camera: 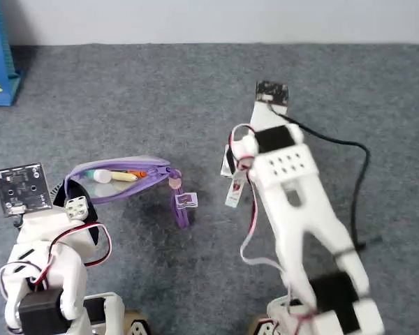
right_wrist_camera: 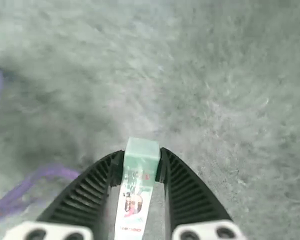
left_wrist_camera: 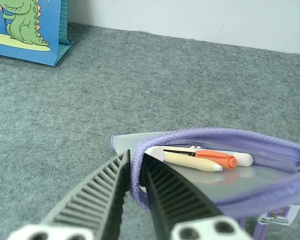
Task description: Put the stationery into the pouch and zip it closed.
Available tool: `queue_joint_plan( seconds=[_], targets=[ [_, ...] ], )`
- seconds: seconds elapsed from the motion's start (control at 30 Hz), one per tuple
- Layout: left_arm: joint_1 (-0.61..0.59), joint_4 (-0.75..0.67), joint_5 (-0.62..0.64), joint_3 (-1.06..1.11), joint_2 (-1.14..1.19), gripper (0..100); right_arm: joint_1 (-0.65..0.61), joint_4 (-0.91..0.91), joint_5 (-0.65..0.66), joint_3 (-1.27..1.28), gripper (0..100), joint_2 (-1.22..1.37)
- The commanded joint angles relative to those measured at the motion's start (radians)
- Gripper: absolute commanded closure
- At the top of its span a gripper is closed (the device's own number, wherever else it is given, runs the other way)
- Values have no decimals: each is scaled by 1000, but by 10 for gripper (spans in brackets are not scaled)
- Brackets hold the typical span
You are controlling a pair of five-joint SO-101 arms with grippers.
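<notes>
Left gripper (left_wrist_camera: 134, 159) sat high above the carpet at one end of the open pouch (left_wrist_camera: 225, 134), jaws pinched on its purple zip edge. Right gripper (right_wrist_camera: 141, 152) pointed down at the carpet (camera: 195, 91), clamped on an eraser (right_wrist_camera: 139, 172), clear of the pouch. Left wrist view showed pens (left_wrist_camera: 200, 159) inside the pouch, just beyond the left gripper. High view showed the zip pull (camera: 175, 182) at the pouch end nearer the right gripper.

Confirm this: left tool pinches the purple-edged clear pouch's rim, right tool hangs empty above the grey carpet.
Not empty: the right wrist view shows the right tool shut on a small pale-green rectangular block. The rest holds.
</notes>
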Motion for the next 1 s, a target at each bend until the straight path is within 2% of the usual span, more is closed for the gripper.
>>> queue_joint_plan(
  seconds=[0.0,0.23,0.53,0.8,0.97],
  targets=[
    [5,-28,6,-4,8,989,-25,38,48,-18,991,-189],
    [6,-28,6,-4,8,989,-194,-4,106,-18,991,-386],
    [5,-29,6,-1,8,989,-341,-196,169,91,991,-518],
    [5,-28,6,1,8,989,-351,-547,224,450,991,-831],
    [5,-28,6,1,8,989,-386,-760,229,554,991,-928]
  ],
)
